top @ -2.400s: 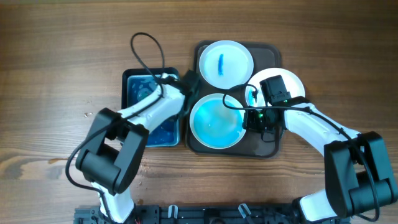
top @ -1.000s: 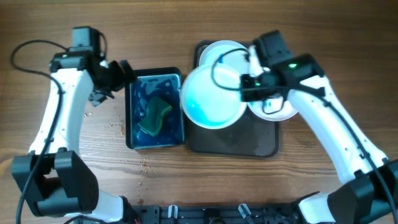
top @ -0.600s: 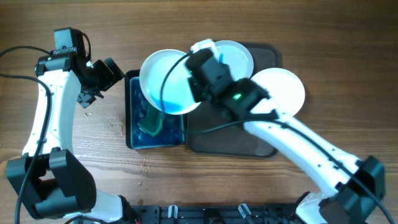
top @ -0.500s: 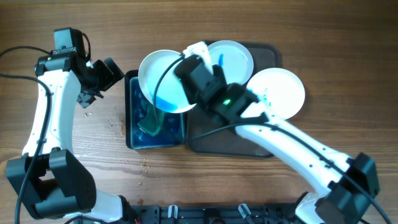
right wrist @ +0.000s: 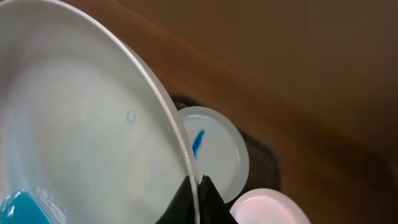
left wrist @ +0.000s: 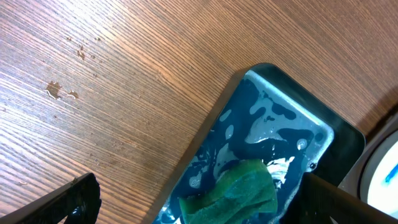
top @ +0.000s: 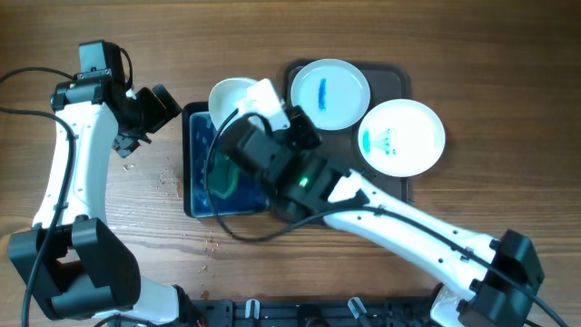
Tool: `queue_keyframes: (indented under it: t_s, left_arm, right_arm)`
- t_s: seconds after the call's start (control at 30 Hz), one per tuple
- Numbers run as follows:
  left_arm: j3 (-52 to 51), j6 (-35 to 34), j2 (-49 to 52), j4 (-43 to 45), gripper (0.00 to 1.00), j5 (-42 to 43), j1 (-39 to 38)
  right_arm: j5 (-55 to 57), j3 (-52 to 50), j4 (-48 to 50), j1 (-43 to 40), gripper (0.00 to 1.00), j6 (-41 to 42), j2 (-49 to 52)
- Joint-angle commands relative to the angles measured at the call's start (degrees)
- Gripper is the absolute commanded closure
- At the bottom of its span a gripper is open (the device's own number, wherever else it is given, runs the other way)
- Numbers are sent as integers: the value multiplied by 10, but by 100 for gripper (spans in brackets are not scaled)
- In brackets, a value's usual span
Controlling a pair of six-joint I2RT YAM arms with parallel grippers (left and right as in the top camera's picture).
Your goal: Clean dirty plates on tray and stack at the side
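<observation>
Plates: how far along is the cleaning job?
Done: nothing stacked at the side. In hand: right jaws pinch the tilted plate over the black tray, blue liquid pooled inside it. Remaining: the streaked plate and the smeared plate sit on the brown tray, uncleaned; the sponge lies in the black tray.

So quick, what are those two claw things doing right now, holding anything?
Left gripper: jaws open, holding nothing.
Right gripper: jaws closed on the rim of a white plate.
</observation>
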Motion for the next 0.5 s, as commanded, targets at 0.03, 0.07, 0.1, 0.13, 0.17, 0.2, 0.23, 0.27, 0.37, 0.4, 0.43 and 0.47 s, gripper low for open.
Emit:
queue_keyframes:
  t_s: [0.03,0.07,0.1,0.13,0.17,0.2,0.23,0.27,0.37,0.4,0.43,0.47]
  left_arm:
    - [5,-8,-5,2,0,-3,3]
    - [5,-8,-5,2,0,-3,3]
    - [5,-8,-5,2,0,-3,3]
    - [5,-8,-5,2,0,-3,3]
    - [5,-8,-5,2,0,-3,3]
    - [5,-8,-5,2,0,-3,3]
    - [5,-8,-5,2,0,-3,3]
    - [5,-8,-5,2,0,-3,3]
    - [5,-8,-5,2,0,-3,3]
    - [5,-8,-5,2,0,-3,3]
    - [5,-8,-5,2,0,-3,3]
    - [5,-8,-5,2,0,-3,3]
  right_arm:
    - [111,11,5,40,96,-46,1]
    - [121,11,5,45,96,-46,1]
    - [133,11,5,50,96,-45,1]
    - [145,11,8,54,96,-45,1]
    - [156,11,10,59,96,-46,1]
    - [164,11,14,64,96,-46,1]
    - [168,11,18,67,96,-49,1]
    - [167,11,23,73,96,-63,1]
    - [171,11,35,89,96,-80,2]
    - [174,11,37,95,96,-85,2]
    - [174,11,39,101,95,-91,1]
    - [176,11,39,106,96,-90,2]
